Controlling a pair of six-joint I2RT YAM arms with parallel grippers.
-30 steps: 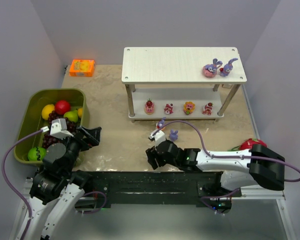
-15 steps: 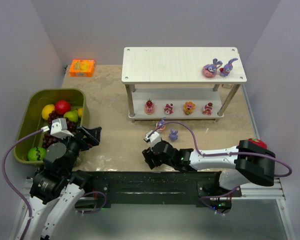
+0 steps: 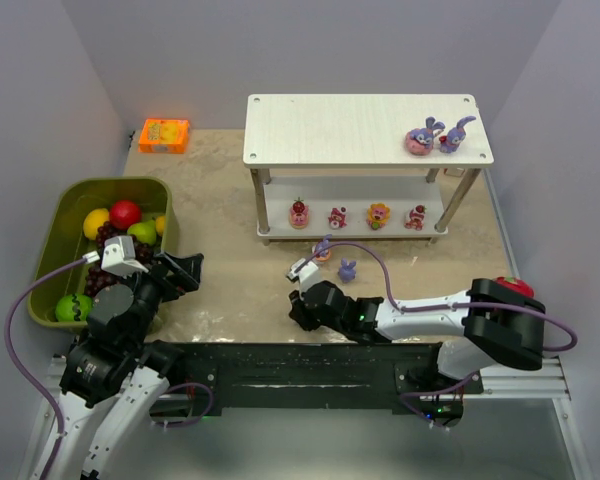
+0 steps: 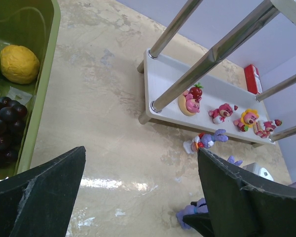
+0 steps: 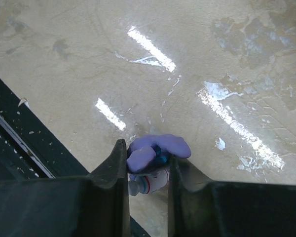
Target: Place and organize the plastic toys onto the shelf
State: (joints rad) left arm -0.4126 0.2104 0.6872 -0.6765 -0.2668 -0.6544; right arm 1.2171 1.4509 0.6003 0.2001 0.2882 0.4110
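Right gripper [image 3: 300, 308] lay low over the table [image 3: 220, 200] in the top external view, in front of the shelf [image 3: 360, 130] and close to the black base rail. From above, its own body hid its jaws and whatever lay between them. The left gripper [image 3: 183, 270] hung beside the green bin [image 3: 110, 183] of fruit with its fingers spread wide and nothing in them. Two bunnies [image 3: 423, 137] stood side by side at the right end of the shelf's top board. Four cake figures [image 3: 337, 216] stood in a row on the lower board. Two loose bunnies [image 3: 323, 248] sat on the table just in front of the shelf. An orange box [image 3: 164, 134] lay at the far left corner.

The left wrist view looked between the left gripper's parted fingers [image 4: 64, 173] along the lower board, where the four cake figures could be told apart. It also showed what the top view hid: a purple bunny [image 4: 190, 215] at the bottom edge, against a dark jaw tip. A lemon [image 4: 18, 64] and dark grapes [image 4: 2, 123] lay in the bin.

The right wrist view settled the grip. The right gripper's two fingers were pressed against either side of that purple bunny, pinching it just above the table surface, near the rail's edge.
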